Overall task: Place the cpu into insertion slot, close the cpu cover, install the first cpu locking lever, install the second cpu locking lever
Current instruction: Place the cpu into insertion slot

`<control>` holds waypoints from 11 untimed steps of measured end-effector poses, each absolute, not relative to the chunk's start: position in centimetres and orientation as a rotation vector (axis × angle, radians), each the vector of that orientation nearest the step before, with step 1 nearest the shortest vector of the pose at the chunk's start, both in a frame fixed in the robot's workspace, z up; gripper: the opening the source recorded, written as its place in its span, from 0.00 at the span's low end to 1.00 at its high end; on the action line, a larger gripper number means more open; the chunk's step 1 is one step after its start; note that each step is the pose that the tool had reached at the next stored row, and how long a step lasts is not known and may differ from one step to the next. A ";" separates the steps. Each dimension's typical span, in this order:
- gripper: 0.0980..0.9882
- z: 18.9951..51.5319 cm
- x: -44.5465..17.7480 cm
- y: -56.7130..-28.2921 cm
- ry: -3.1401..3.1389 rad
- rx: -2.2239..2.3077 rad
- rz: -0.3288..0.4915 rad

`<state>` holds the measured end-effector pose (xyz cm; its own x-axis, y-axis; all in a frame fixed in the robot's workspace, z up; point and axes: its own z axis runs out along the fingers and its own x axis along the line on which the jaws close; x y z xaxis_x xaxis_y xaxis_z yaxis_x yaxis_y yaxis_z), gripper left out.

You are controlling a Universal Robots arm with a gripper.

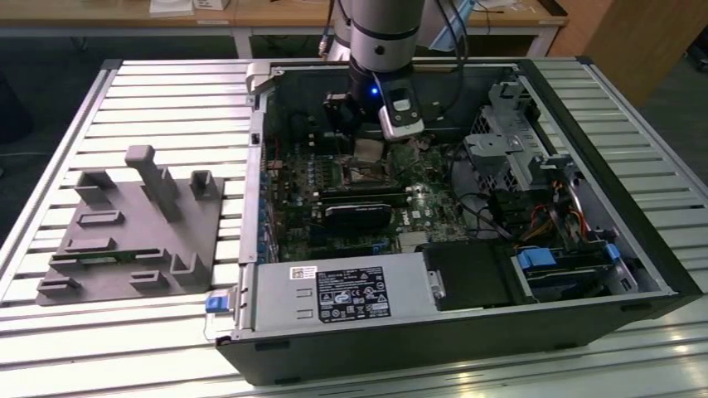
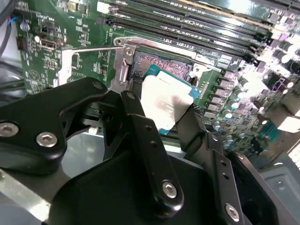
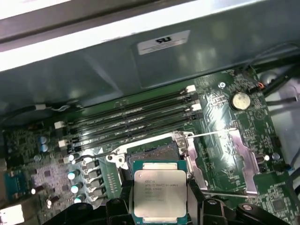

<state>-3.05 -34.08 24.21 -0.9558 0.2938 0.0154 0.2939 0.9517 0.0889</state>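
Claw (image 2: 164,113) is clenched on the cpu (image 2: 166,104), black fingers (image 2: 137,110) pinching two opposite edges, pale metal top facing up. Same grip shows in the first wrist view: cpu (image 3: 160,194) between the fingers (image 3: 124,199).

Cpu sits right over the insertion slot (image 3: 151,152), overlapping its near edge. Can't tell if it's touching or just above. Slot is uncovered, contacts exposed.

Cpu cover (image 3: 191,155) looks swung up on edge beside the slot, not closed. View is poor there. One locking lever (image 3: 212,135) sticks out away from the slot as a thin bright rod.

Exterior view: claw (image 1: 369,151) at upper centre, down inside the open computer case (image 1: 619,240), just above the motherboard (image 1: 297,211). Grey fixture (image 1: 133,228) on the slatted bench (image 1: 166,87), exterior view's left, well apart from the case.
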 end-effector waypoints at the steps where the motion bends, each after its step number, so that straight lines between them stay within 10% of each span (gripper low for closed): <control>1: 0.50 24.2 -3.1 -34.1 -3.099 -0.486 -0.142; 11: 0.50 24.1 -3.1 -34.1 -3.075 -0.642 -0.142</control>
<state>-3.06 -34.08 24.09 -0.9166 0.3994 0.0154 0.3991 0.9126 0.0889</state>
